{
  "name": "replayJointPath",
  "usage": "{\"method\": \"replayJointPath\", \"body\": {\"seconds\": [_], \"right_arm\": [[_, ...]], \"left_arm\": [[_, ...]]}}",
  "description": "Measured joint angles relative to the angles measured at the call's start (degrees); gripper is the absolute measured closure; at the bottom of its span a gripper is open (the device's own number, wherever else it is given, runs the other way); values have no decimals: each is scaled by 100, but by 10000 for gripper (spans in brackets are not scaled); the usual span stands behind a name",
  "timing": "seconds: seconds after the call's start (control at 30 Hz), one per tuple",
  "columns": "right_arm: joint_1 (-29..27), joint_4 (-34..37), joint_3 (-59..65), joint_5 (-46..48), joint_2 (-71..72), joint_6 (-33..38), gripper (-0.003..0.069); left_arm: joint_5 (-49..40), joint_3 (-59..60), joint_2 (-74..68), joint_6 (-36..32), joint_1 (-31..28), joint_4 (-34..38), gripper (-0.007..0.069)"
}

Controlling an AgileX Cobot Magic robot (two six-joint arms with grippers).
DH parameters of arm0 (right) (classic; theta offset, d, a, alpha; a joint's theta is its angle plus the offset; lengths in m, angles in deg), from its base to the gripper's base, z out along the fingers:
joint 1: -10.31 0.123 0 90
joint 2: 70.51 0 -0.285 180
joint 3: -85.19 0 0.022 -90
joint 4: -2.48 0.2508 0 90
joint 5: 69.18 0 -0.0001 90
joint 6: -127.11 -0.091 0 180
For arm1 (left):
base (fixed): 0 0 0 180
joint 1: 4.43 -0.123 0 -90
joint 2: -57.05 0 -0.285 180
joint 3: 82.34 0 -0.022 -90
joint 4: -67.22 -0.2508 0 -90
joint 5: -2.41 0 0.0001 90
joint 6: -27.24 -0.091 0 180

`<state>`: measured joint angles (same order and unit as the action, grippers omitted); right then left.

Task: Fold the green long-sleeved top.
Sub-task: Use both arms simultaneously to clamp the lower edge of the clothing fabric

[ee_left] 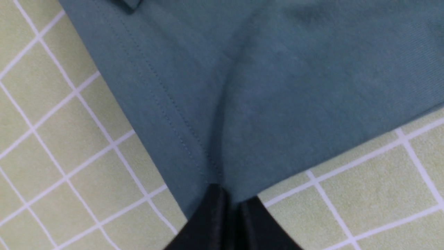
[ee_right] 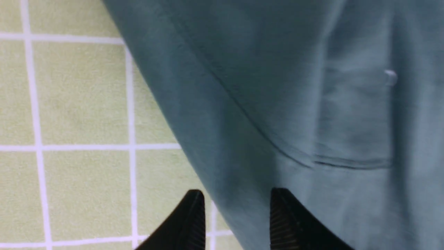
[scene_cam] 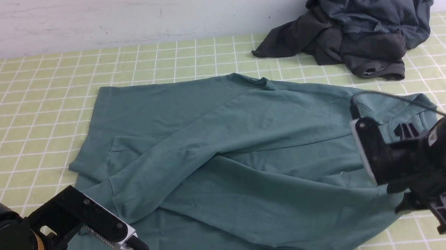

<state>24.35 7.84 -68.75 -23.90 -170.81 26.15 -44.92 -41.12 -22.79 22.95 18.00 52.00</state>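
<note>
The green long-sleeved top [scene_cam: 229, 149] lies spread over the middle of the table, creased, with one part folded across its body. In the left wrist view, my left gripper [ee_left: 227, 196] is shut on a stitched corner of the top [ee_left: 263, 86], low over the mat. In the front view, that gripper is hidden behind its own arm at the near left. My right gripper [ee_right: 237, 198] is open at the top's near right edge [ee_right: 277, 104]. One of its fingers is over the mat and the other is over the cloth. It shows in the front view too [scene_cam: 431, 213].
A heap of dark grey garments [scene_cam: 361, 23] sits at the back right against the white wall. The green-checked mat [scene_cam: 38, 99] covers the table, and its left edge shows at the far left.
</note>
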Motion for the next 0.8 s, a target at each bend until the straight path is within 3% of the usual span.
{"method": "replayJointPath", "body": {"seconds": [0.37, 0.5, 0.63, 0.8], "right_arm": [[0, -227, -6, -439, -645, 53, 433], [0, -227, -11, -254, -655, -150, 545], [0, -227, -70, 123, -629, -893, 644], [0, -250, -527, 913, -400, -2294, 671]], "left_arm": [[118, 0, 0, 0, 0, 67, 618], [120, 0, 0, 45, 0, 150, 618], [-219, -110, 34, 304, 0, 226, 618], [-799, -608, 365, 549, 0, 122, 618]]}}
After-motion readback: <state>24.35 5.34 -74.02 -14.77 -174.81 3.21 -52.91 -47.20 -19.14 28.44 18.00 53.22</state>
